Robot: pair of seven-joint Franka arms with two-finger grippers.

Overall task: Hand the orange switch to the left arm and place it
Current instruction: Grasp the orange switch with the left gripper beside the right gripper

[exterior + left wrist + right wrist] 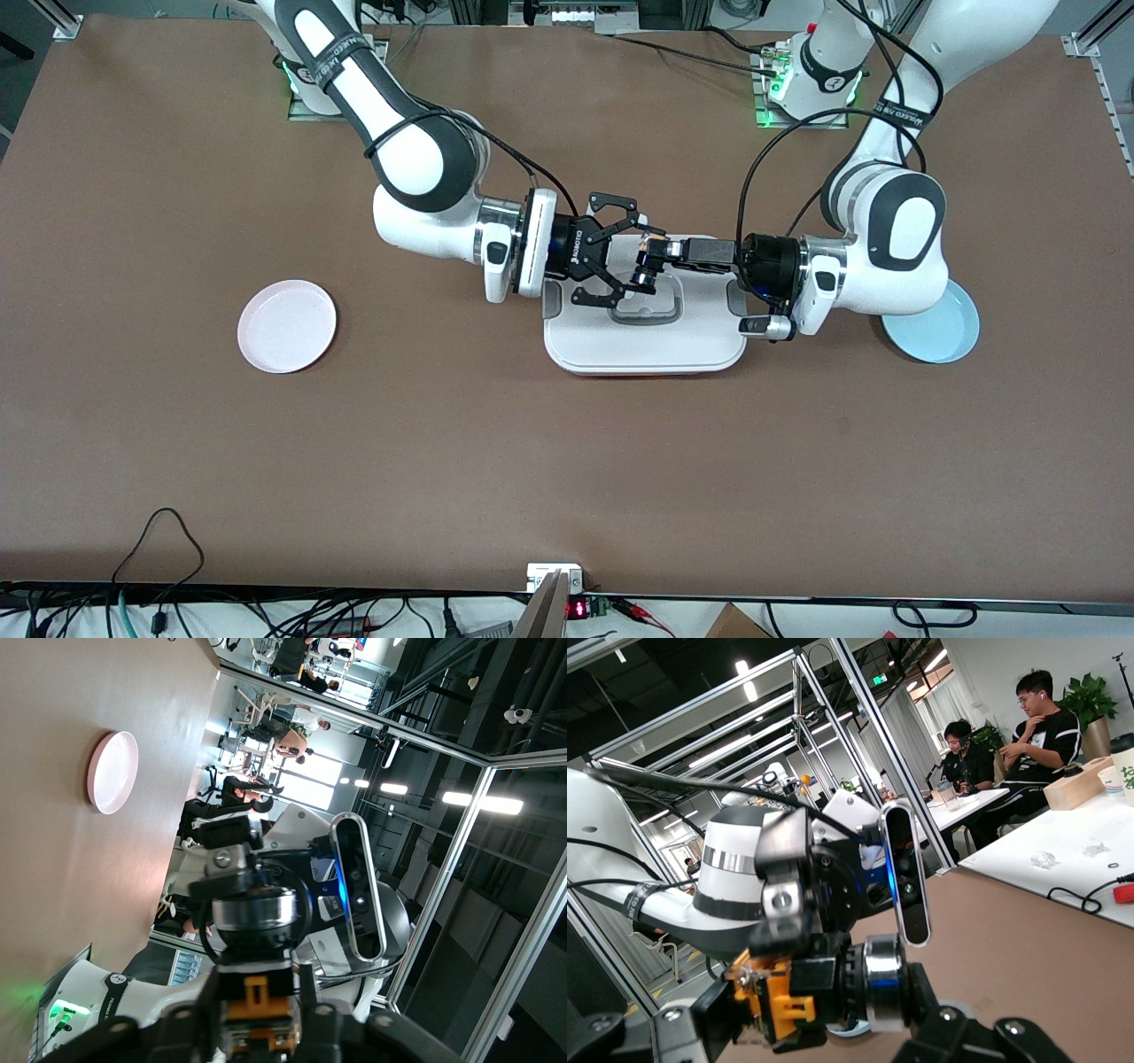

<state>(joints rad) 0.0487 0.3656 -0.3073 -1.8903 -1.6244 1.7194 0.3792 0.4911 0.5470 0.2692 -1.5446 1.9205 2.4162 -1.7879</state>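
The orange switch (644, 273), black with an orange end, hangs in the air over the white lidded box (647, 341). My left gripper (657, 251) is closing on its orange end; in the left wrist view its fingers (310, 1014) flank the orange part and the switch (252, 912) points away from the left gripper (257, 1028). My right gripper (629, 257) faces it over the box with its jaws spread wide to hold the switch by its two ends. In the right wrist view the switch (780, 997) lies between the right gripper (806, 1041) fingers, which touch both its ends.
A pink plate (286, 325) lies toward the right arm's end of the table and also shows in the left wrist view (112, 773). A light blue plate (939, 332) lies under the left arm's elbow. Cables and equipment line the table edge nearest the front camera.
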